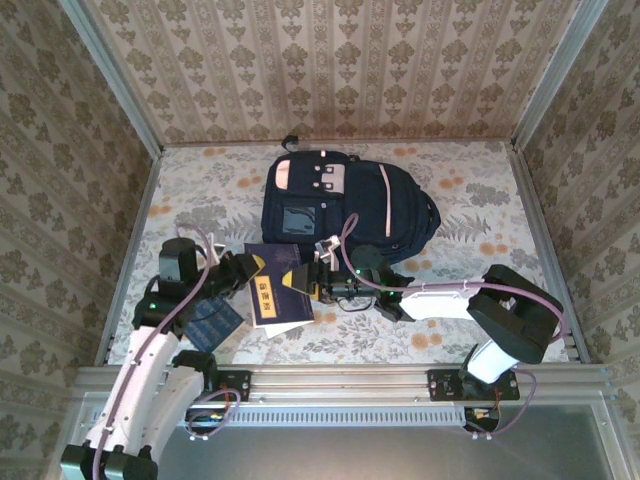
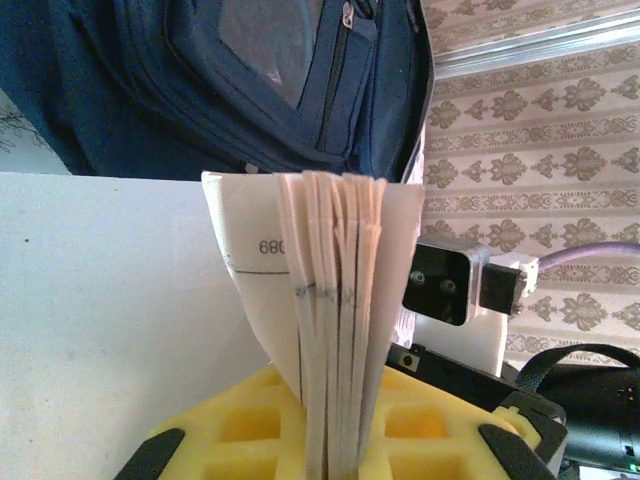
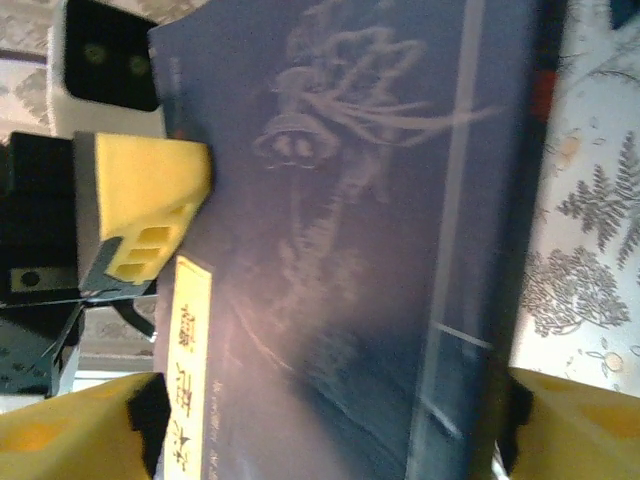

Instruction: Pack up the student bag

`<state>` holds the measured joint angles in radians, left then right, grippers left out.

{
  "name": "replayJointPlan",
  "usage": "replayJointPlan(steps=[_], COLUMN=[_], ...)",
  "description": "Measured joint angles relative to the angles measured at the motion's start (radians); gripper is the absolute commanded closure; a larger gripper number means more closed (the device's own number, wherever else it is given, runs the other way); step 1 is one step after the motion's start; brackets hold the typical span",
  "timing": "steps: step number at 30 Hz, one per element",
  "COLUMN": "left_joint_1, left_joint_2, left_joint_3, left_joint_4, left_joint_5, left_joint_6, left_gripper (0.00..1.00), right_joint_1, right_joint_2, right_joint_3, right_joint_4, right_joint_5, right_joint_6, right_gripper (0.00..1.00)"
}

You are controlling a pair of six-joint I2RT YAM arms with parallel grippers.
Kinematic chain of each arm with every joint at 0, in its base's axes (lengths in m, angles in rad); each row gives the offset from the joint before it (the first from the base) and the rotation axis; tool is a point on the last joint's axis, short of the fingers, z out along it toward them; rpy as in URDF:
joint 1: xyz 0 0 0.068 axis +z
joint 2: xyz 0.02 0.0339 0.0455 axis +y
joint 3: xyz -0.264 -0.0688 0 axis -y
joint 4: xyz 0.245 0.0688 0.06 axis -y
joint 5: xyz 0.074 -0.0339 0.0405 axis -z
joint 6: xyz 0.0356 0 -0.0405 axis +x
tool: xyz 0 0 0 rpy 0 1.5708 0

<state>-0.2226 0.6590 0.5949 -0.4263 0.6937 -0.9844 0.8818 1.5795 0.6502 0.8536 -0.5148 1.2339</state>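
Left pincer (image 1: pixel 258 272), seen from above, is clamped on a dark-blue book (image 1: pixel 277 295) in mid-air over the worktop, and the right pincer (image 1: pixel 308 278) meets the book's other side. The student bag (image 1: pixel 340 205) lies flat at the far middle.

From the left wrist, yellow fingers (image 2: pixel 240 420) pinch the fanned pages, with the bag just beyond.

From the right wrist, the jaws stand wide astride the cover; whether they press it I cannot tell.

The step looks like passing the book from the left pincer to the right. Next it needs an open compartment, and none is evident.
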Motion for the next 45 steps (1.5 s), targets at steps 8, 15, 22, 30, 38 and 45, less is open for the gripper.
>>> replayJointPlan(steps=[8, 15, 22, 30, 38, 45], left_joint_1=[-0.035, -0.039, -0.082, -0.274, -0.319, -0.341], left_joint_2=[0.005, 0.020, 0.116, 0.152, 0.152, 0.089], left_joint_3=[0.001, 0.056, -0.009, -0.012, -0.082, -0.091], left_joint_4=[0.011, -0.089, 0.060, 0.240, 0.470, 0.523], left_joint_5=[-0.013, -0.072, -0.023, -0.002, 0.010, -0.071], left_joint_6=[-0.001, 0.072, 0.033, 0.003, -0.119, -0.185], left_gripper=[0.43, 0.25, 0.20, 0.24, 0.60, 0.98], right_joint_1=[-0.001, -0.029, -0.042, -0.047, -0.084, -0.114], right_joint_2=[-0.003, -0.182, -0.344, -0.394, -0.459, -0.498], right_joint_3=[-0.001, -0.058, -0.061, -0.109, -0.117, -0.130], right_joint_4=[0.045, -0.148, -0.238, -0.288, -0.310, -0.343], right_joint_5=[-0.009, 0.044, 0.048, 0.035, 0.031, 0.030], right_joint_6=[0.051, -0.008, -0.059, -0.061, -0.060, -0.056], right_gripper=[1.00, 1.00, 1.00, 1.00, 1.00, 0.86])
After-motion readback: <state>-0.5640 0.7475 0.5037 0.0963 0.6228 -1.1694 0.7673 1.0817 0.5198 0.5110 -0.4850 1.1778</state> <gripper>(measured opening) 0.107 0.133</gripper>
